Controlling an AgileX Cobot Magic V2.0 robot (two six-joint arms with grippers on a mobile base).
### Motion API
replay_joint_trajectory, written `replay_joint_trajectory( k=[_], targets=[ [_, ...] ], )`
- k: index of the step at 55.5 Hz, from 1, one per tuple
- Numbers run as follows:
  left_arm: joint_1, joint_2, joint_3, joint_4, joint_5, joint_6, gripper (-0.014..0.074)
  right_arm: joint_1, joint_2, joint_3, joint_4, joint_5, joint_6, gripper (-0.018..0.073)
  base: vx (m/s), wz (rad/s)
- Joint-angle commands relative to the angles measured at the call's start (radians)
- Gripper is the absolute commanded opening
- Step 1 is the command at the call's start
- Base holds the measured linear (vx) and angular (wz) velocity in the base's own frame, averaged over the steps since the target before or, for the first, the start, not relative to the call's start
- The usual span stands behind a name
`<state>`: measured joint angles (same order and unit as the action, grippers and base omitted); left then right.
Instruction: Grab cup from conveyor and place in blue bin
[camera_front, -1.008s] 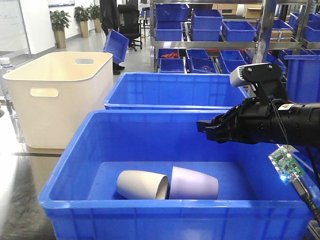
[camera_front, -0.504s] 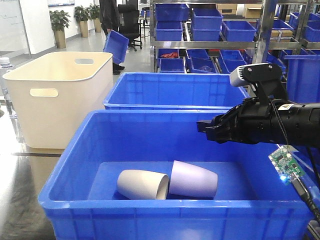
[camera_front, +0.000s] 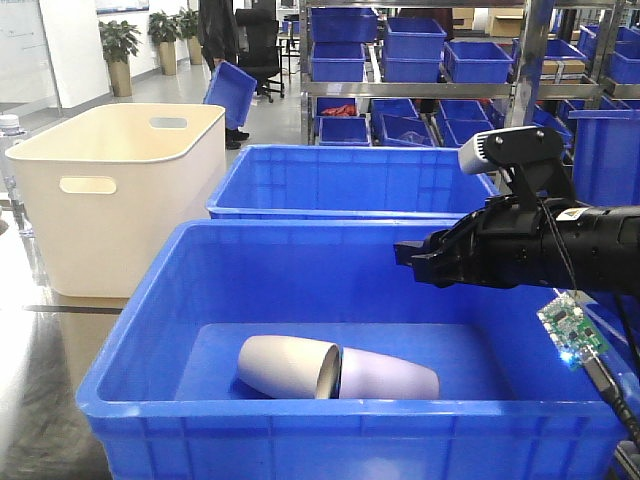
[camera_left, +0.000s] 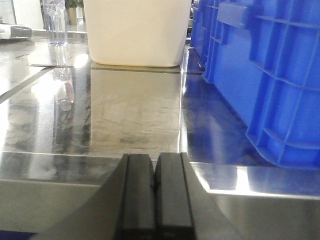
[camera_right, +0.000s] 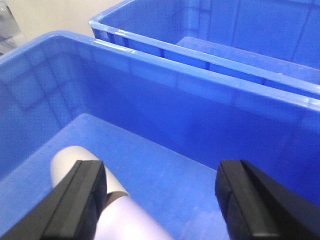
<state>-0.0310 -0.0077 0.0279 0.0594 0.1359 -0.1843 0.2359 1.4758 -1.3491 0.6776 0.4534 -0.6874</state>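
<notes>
Two cups lie on their sides on the floor of the near blue bin (camera_front: 130, 372): a beige cup (camera_front: 285, 366) and a lilac cup (camera_front: 388, 378) whose end now sits partly inside the beige one's mouth. My right gripper (camera_front: 412, 255) hovers open above the bin's right half, nothing between its fingers (camera_right: 82, 197). Below them in the right wrist view lie the beige cup (camera_right: 65, 160) and lilac cup (camera_right: 130, 220). My left gripper (camera_left: 155, 165) is shut and empty, low over a steel table beside the bin's ribbed wall (camera_left: 270, 85). The conveyor is out of view.
A second blue bin (camera_front: 350, 180) stands behind the near one. A cream tub (camera_front: 110, 190) with handle cut-outs sits to the left. A clear bottle (camera_left: 55, 22) stands on the steel table. Shelves of blue crates (camera_front: 420, 50) fill the background.
The lilac cup has rolled and settled lower, its end slipping into the beige cup's mouth. Neither arm has visibly moved.
</notes>
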Motion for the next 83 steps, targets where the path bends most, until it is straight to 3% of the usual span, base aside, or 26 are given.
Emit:
replay_joint_trajectory(
  k=[1,9,20,29,36,49,55,60,69,76,83],
  targets=[
    [0.001,-0.017,0.011,-0.001,-0.081,-0.008,-0.0007,-0.003,-0.034,-0.036,-0.034,-0.083,-0.018,0.0529,0.00,0.00],
    [0.001,-0.017,0.011,-0.001,-0.081,-0.008,-0.0007,0.029,-0.067,-0.036,-0.072,-0.084,-0.018,0.0529,0.00,0.00],
    [0.001,-0.017,0.011,-0.001,-0.081,-0.008,-0.0007,0.210,-0.208,0.024,-0.075,-0.211,-0.036,0.0503,0.00,0.00],
    [0.001,-0.017,0.011,-0.001,-0.081,-0.008,-0.0007,0.336,-0.390,0.181,-0.077,-0.259,-0.019,0.0401,0.00,0.00],
    [0.001,-0.017,0.011,-0.001,-0.081,-0.008,-0.0007,0.361,-0.569,0.341,-0.103,-0.219,0.058,0.0277,0.00,0.00],
    [0.001,-0.017,0.011,-0.001,-0.081,-0.008,-0.0007,0.255,-0.914,0.632,-0.358,-0.200,0.348,0.0072,0.00,0.00],
    [0.001,-0.017,0.011,-0.001,-0.081,-0.008,-0.0007,0.162,-1.056,0.750,-0.519,-0.229,0.500,0.0015,0.00,0.00],
    [0.001,-0.017,0.011,-0.001,-0.081,-0.008,-0.0007,0.045,-1.170,0.855,-0.651,-0.270,0.565,-0.0013,0.00,0.00],
    [0.001,-0.017,0.011,-0.001,-0.081,-0.008,-0.0007,-0.142,-1.330,1.065,-0.665,-0.357,0.607,-0.0013,0.00,0.00],
    [0.001,-0.017,0.011,-0.001,-0.081,-0.008,-0.0007,-0.227,-1.444,1.215,-0.665,-0.379,0.630,-0.0012,0.00,0.00],
    [0.001,-0.017,0.011,-0.001,-0.081,-0.008,-0.0007,-0.290,-1.496,1.353,-0.678,-0.460,0.783,-0.0011,0.00,0.00]
  ],
)
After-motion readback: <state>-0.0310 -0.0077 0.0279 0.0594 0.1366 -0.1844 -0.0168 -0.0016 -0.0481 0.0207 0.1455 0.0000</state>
